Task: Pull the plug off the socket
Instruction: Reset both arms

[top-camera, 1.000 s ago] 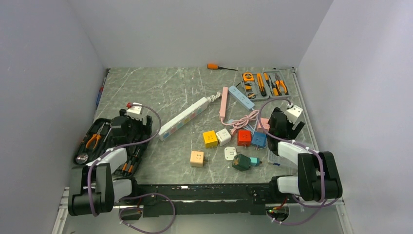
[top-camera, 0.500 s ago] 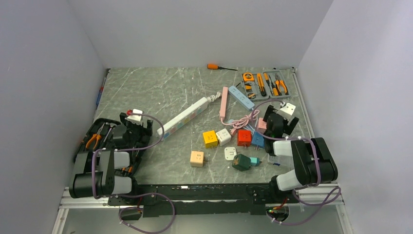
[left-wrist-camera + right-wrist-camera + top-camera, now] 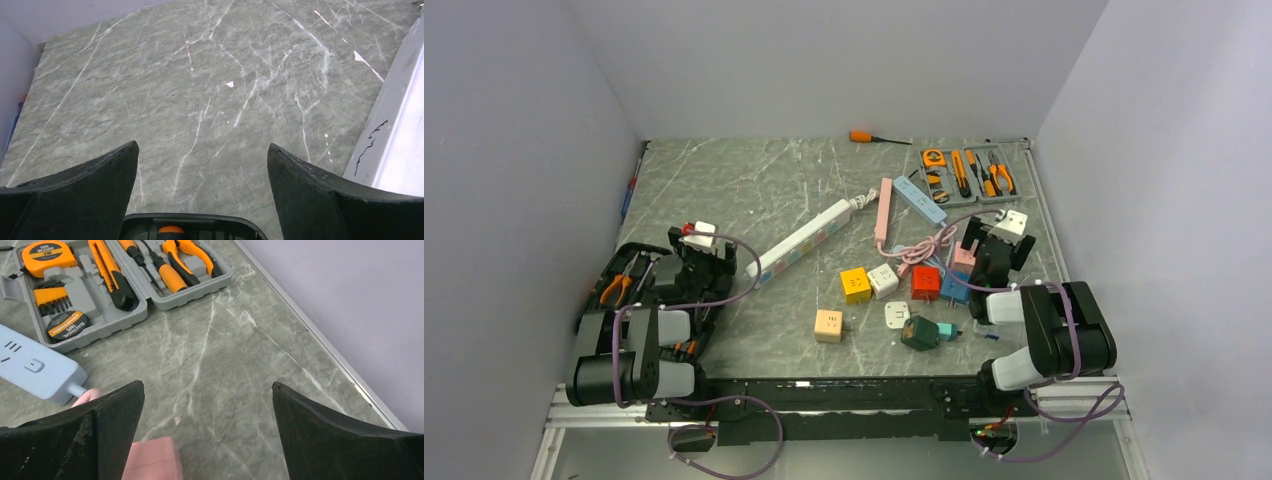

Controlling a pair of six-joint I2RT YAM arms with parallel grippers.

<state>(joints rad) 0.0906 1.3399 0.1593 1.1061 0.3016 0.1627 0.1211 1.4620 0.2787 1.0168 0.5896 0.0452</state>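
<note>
A green adapter cube (image 3: 918, 332) with a teal plug (image 3: 947, 330) stuck in its side lies at the near middle-right of the table. A pink plug block (image 3: 152, 460) lies just below my right gripper's left finger, with the pink power strip's cable (image 3: 921, 247) coiled next to it. My right gripper (image 3: 980, 243) (image 3: 207, 385) is open and empty, low over bare marble. My left gripper (image 3: 707, 260) (image 3: 202, 147) is open and empty at the far rim of the black tool case (image 3: 190, 220).
The white power strip (image 3: 802, 242) (image 3: 400, 130) and the blue one (image 3: 921, 200) (image 3: 35, 370) lie mid-table. Yellow (image 3: 855, 284), white (image 3: 883, 280), red (image 3: 925, 282), blue (image 3: 954, 287) and peach (image 3: 828, 325) cubes sit nearby. A grey tool case (image 3: 964, 172) (image 3: 115, 280) is far right.
Both arms have changed pose over the last second. The right gripper has shifted a little left and farther from the bases. Nothing on the table has moved.
</note>
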